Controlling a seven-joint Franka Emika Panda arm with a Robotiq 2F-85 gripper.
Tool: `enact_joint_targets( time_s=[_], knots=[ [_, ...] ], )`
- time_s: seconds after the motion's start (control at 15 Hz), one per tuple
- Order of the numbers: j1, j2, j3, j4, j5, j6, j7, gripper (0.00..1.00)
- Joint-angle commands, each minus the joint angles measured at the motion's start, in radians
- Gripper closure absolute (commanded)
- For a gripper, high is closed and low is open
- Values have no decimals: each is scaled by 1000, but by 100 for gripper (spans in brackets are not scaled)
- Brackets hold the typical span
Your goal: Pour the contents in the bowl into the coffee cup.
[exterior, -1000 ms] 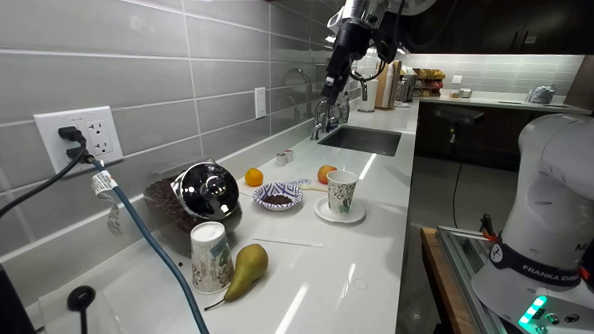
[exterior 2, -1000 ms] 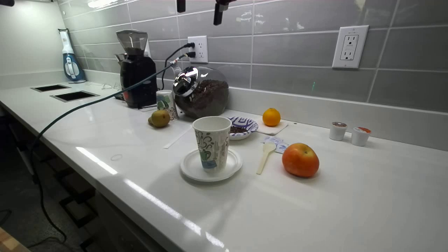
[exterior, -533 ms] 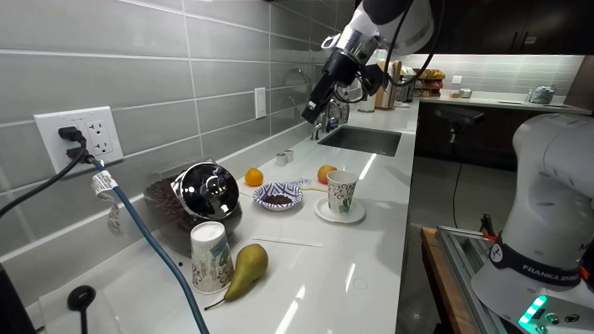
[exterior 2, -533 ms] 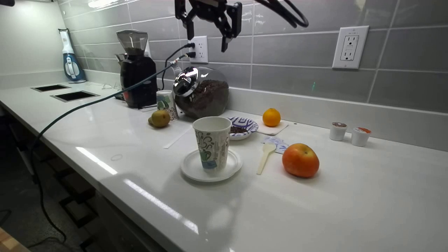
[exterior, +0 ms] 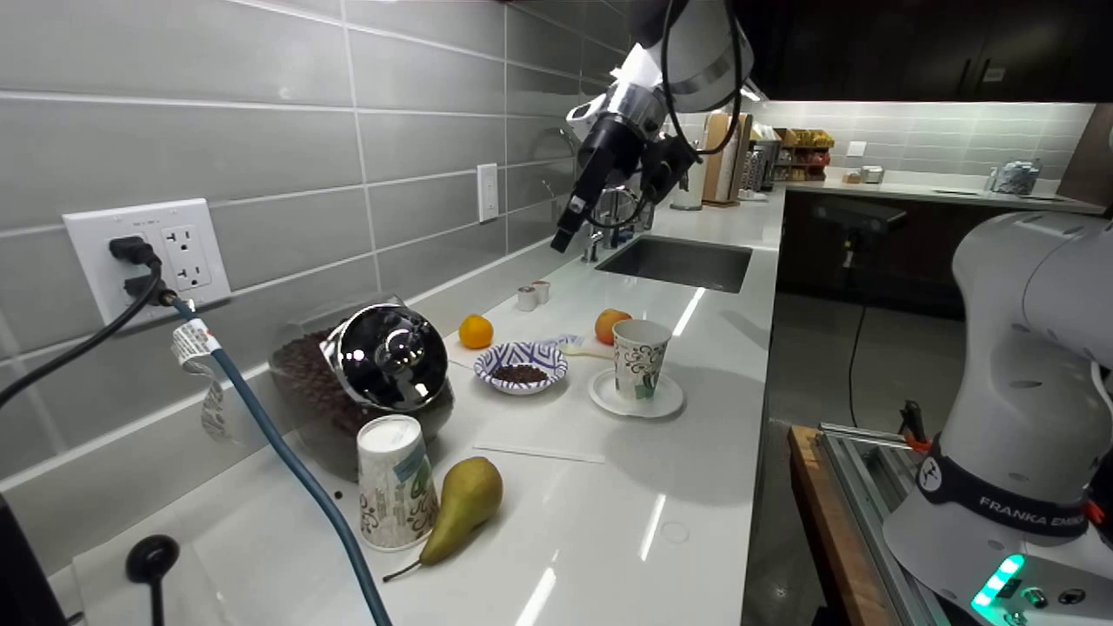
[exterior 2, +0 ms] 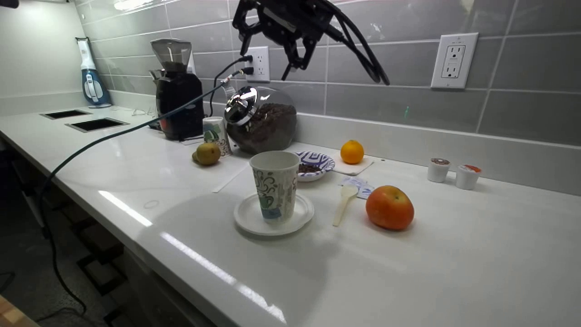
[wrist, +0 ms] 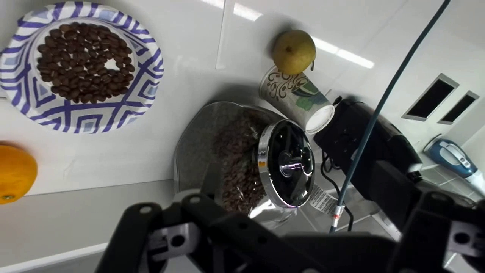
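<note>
The bowl (exterior: 520, 389), white with a blue pattern, sits upright on the counter and holds dark coffee beans (exterior: 520, 374). In the wrist view the bowl (wrist: 94, 117) and beans (wrist: 85, 64) are at the upper left. The coffee cup (exterior: 641, 356), a white paper cup with a swirl print, stands upright on a white plate (exterior: 669, 404); in an exterior view the cup (exterior 2: 274, 186) partly hides the bowl (exterior 2: 320, 159). It is out of the wrist view. My gripper (exterior 2: 266, 64) is open and empty, high above the counter; its spread fingers (wrist: 303, 180) show in the wrist view.
A tilted glass jar (wrist: 238, 159) of beans lies beside the bowl. An upside-down paper cup (exterior: 396, 487) and a pear (exterior: 465, 504) are close by. An orange (exterior 2: 352, 152), apple (exterior 2: 389, 207) and spoon (exterior 2: 345, 204) lie around. A blue cable (exterior: 287, 461) crosses the counter.
My gripper has come down and, in an exterior view, to the left, and the wrist has tilted. The fingers stay open. The bowl, cup and other objects have not moved.
</note>
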Motion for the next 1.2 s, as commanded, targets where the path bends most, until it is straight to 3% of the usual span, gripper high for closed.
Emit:
enact_joint_targets(
  time_s=[0.0,0.13,0.47,0.73,1.13],
  knots=[
    [-131,54,111,44,18,-44,10,0],
    [-171,126,134,103,11,-71,39,0],
    [-195,206,155,154,22,-56,64,0],
    [-271,283,222,204,0,2,103,0],
    [-339,443,299,305,7,-10,112,0]
  ],
)
